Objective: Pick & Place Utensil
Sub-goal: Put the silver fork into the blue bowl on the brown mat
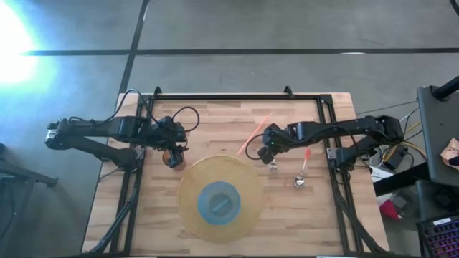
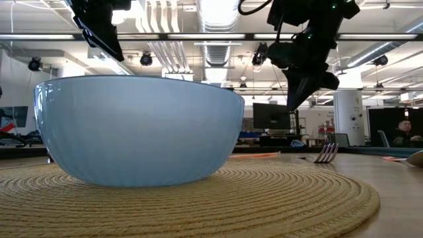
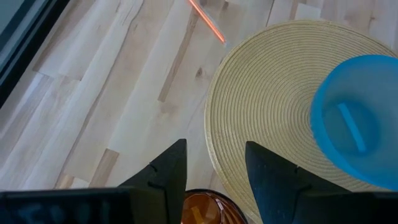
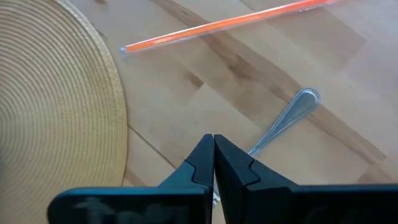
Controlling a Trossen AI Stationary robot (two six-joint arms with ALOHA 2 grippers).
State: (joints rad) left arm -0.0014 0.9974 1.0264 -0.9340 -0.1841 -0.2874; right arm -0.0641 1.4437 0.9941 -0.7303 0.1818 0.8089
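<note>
A metal fork [image 4: 283,121] lies flat on the wooden table, right of the round woven placemat [image 1: 193,179]; its tines [image 2: 326,153] show in the low view. My right gripper [image 4: 213,152] is shut and hovers above the fork's middle, its tips [image 2: 295,102] well off the table. A spoon [image 1: 301,178] with a red handle lies further right. A blue bowl [image 1: 219,203] stands on the placemat. My left gripper [image 3: 214,165] is open, at the table's left, above a round amber object [image 3: 205,208].
An orange straw [image 1: 255,134] lies on the table beyond the fork, toward the far edge. A black frame [image 1: 237,97] runs round the tabletop. Bare wood shows along the near edge on both sides of the placemat. A person [image 2: 403,129] sits in the room behind.
</note>
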